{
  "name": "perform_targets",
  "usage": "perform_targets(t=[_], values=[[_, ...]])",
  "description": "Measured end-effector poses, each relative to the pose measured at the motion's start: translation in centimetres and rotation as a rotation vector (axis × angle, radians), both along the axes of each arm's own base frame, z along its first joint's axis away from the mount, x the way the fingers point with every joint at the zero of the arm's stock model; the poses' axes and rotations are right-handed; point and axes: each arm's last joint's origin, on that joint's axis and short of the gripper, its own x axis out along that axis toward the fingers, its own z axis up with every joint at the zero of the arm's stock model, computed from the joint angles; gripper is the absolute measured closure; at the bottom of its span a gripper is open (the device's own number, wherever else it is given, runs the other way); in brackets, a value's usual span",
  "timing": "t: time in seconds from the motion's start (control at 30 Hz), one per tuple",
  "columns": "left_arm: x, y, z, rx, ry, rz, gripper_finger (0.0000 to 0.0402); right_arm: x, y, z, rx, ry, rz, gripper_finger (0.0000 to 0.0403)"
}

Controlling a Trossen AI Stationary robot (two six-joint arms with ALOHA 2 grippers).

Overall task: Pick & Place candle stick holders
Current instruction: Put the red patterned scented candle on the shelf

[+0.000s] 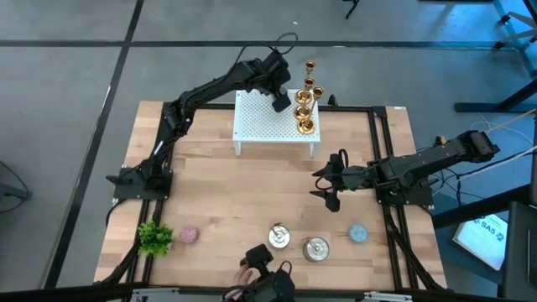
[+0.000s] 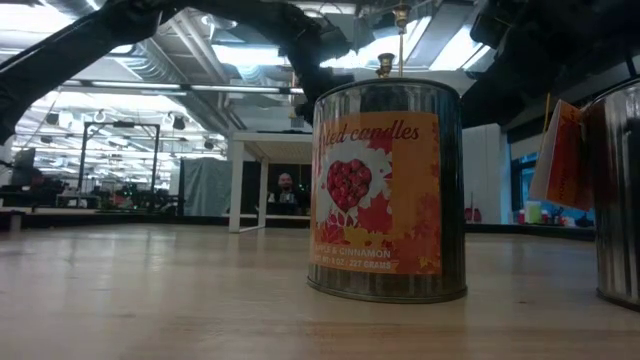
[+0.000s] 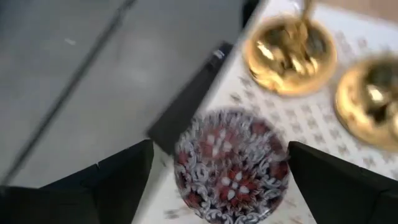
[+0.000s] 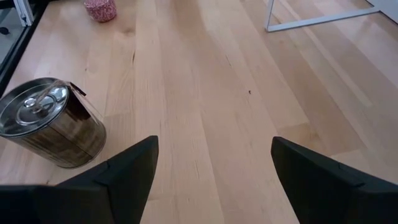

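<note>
Shiny flared brass candle stick holders [image 1: 306, 105] — round-based.

We see open bench [image 1: 252, 193] between the white perforated stand [image 1: 260, 117] and the front row of tins [image 1: 316, 248]. Ahead of the right claw [image 4: 214, 168] bare wood lies clear, one tin beside it. On the stand, candle stick holders [image 1: 306, 109] crowd the right edge; the left claw [image 3: 217, 180] straddles a patterned disc [image 3: 231, 165].

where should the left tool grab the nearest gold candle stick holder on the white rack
Grip the thin stem of the candle stick holder, closing the left tool from the side, level with the white rack. The flared base is too wide and shiny, and neighbouring holders stand close behind.
</note>
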Motion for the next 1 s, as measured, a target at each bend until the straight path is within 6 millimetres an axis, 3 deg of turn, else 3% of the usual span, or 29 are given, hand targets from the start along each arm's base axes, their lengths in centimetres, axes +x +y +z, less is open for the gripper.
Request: perform_targets(t=[0.17, 0.4, 0.57, 0.67, 0.77, 0.87, 1.0], values=[[-1.4, -1.3, 3.8, -0.006, -0.091, -0.032, 0.0052, 0.0, 0.0, 0.0, -0.001, 0.003, 0.0, 0.0087], [-3.5, -5.1, 5.7, -0.156, -0.007, -0.087, 0.0059, 0.0, 0.0, -0.1, -0.003, 0.007, 0.001, 0.0087], [-3.7, -6.5, 6.6, -0.086, 0.041, -0.084, 0.0065, 0.0, 0.0, -0.1, -0.008, 0.008, 0.004, 0.0087], [-3.4, -5.4, 7.3, -0.062, -0.074, -0.088, 0.0077, 0.0, 0.0, -0.1, -0.01, 0.007, 0.002, 0.0087], [-3.6, -3.3, 6.5, -0.108, -0.119, -0.038, 0.0114, 0.0, -0.1, -0.1, -0.007, 0.007, -0.002, 0.0087], [-4.2, -0.9, 5.0, -0.111, -0.082, 0.061, 0.0186, 0.0, -0.1, -0.1, 0.011, 0.005, -0.014, 0.0087], [-4.2, 2.1, 3.6, -0.076, -0.117, 0.128, 0.0315, 0.0, -0.1, 0.0, 0.023, 0.003, -0.022, 0.0087]])
